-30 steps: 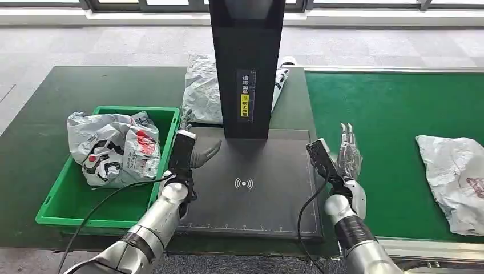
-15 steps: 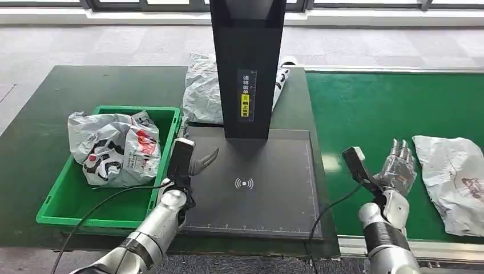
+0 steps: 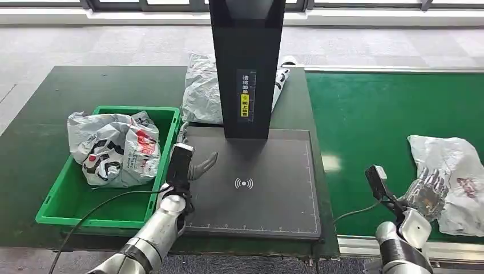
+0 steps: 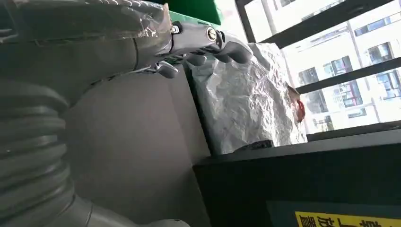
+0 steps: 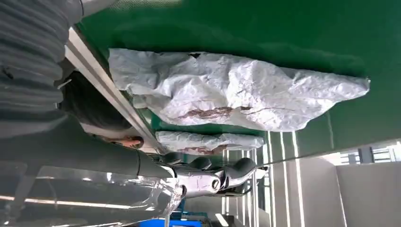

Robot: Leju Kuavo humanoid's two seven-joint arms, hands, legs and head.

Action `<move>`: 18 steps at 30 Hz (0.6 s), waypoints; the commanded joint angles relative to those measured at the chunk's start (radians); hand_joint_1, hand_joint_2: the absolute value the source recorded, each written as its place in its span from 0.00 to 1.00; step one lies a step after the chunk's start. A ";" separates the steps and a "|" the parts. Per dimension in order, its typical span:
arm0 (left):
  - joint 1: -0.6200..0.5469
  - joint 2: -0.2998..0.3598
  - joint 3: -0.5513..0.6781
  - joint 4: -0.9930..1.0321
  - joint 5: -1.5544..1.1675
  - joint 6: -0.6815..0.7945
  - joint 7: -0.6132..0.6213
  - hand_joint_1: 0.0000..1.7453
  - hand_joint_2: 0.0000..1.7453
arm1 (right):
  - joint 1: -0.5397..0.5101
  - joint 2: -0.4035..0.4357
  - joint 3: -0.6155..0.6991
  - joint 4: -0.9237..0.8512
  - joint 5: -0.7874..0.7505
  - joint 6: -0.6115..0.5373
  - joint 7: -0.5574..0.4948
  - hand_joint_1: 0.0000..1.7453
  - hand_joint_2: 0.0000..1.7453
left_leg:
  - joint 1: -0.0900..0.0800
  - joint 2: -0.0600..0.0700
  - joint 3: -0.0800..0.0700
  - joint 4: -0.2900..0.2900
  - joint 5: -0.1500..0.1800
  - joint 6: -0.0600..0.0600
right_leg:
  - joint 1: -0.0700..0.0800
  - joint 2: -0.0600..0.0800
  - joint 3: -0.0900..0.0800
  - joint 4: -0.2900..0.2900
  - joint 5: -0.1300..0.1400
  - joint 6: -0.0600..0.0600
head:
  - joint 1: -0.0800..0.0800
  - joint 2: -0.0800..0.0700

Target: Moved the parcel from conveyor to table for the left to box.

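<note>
Reaching over the green conveyor, the right hand sits at about 4 o'clock in the head view, fingers spread and holding nothing, its fingertips at the near-left edge of the parcel; contact cannot be told. Parcel: crumpled grey-white plastic bag with a reddish mark, lying flat on the belt at 3 to 4 o'clock, seen also in the right wrist view.

Left hand: at 7 o'clock, fingers apart and lightly curled, empty, over the left side of the dark scanner plate.

Scanner column: black, upright at 12 o'clock, yellow label on its face.

Second grey bag: behind the column at 11 o'clock.

Green crate: at 9 o'clock on the dark green table, holding printed bags.
</note>
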 commanded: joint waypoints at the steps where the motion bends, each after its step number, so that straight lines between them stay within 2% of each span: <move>1: 0.005 0.023 0.007 -0.007 0.004 0.008 0.012 0.00 1.00 | -0.034 -0.027 -0.060 0.089 0.029 0.002 0.041 0.00 1.00 | 0.000 0.002 0.001 -0.001 0.000 0.000 | 0.000 0.001 0.001 -0.001 0.001 -0.001 | 0.000 0.000; 10: 0.011 0.031 0.016 -0.012 0.011 0.014 0.007 0.00 1.00 | -0.037 -0.028 -0.049 0.111 0.040 0.002 0.058 0.00 1.00 | 0.000 0.003 0.002 -0.002 0.001 0.000 | 0.001 0.001 0.002 -0.002 0.001 -0.001 | 0.000 0.000; 18: 0.002 0.040 0.032 -0.011 0.024 0.002 0.004 0.00 1.00 | -0.107 -0.044 -0.010 0.213 0.055 0.002 0.104 0.00 1.00 | 0.000 0.003 0.001 -0.001 0.000 0.000 | 0.000 0.002 0.000 0.000 0.001 -0.001 | 0.000 0.000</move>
